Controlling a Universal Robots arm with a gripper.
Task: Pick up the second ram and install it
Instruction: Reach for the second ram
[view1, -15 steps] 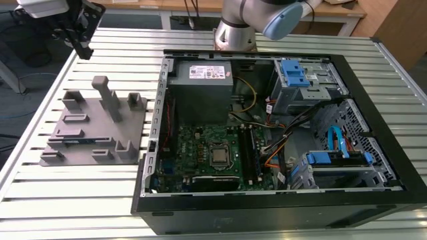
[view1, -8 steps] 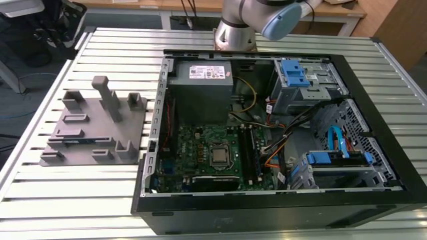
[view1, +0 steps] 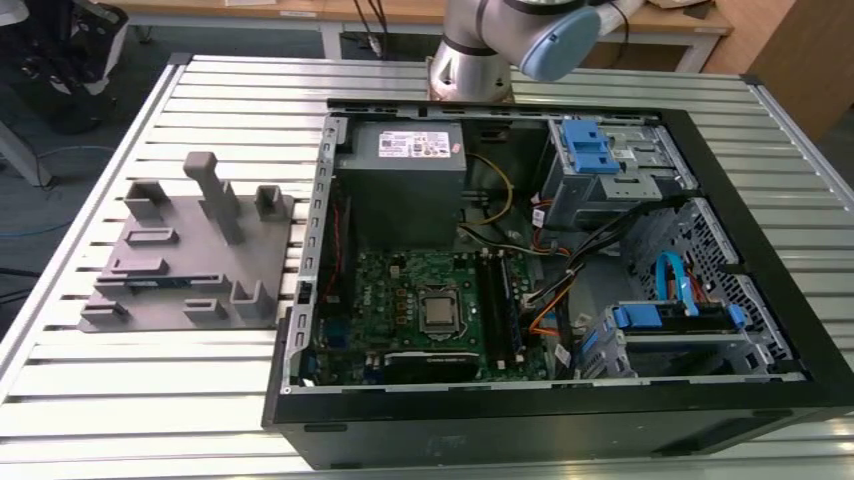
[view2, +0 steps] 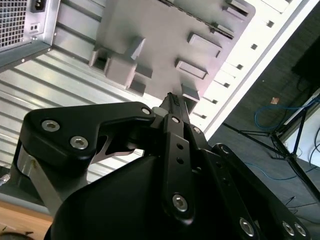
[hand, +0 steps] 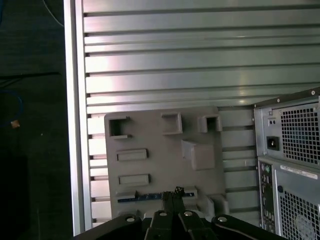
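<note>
The second ram (hand: 145, 197) is a thin dark-blue strip standing on its long edge in a holder of the grey fixture tray (hand: 160, 160). In the exterior view the second ram (view1: 156, 281) shows as a short blue line on that tray (view1: 187, 250), to the left of the open computer case. My gripper (hand: 172, 192) hangs well above the tray, and its fingertips cover part of the strip in the first wrist view. The fingers (view2: 175, 120) meet at their tips, shut on nothing. The black memory slots (view1: 501, 300) lie on the green motherboard (view1: 394, 285) inside the case.
The open case (view1: 561, 260) holds a power supply (view1: 407, 180), loose cables and blue-tabbed drive cages (view1: 601, 160). One tall post rises from the tray. The arm's base (view1: 474, 60) stands behind the case. The slatted table's edge (hand: 75, 125) runs beside the tray.
</note>
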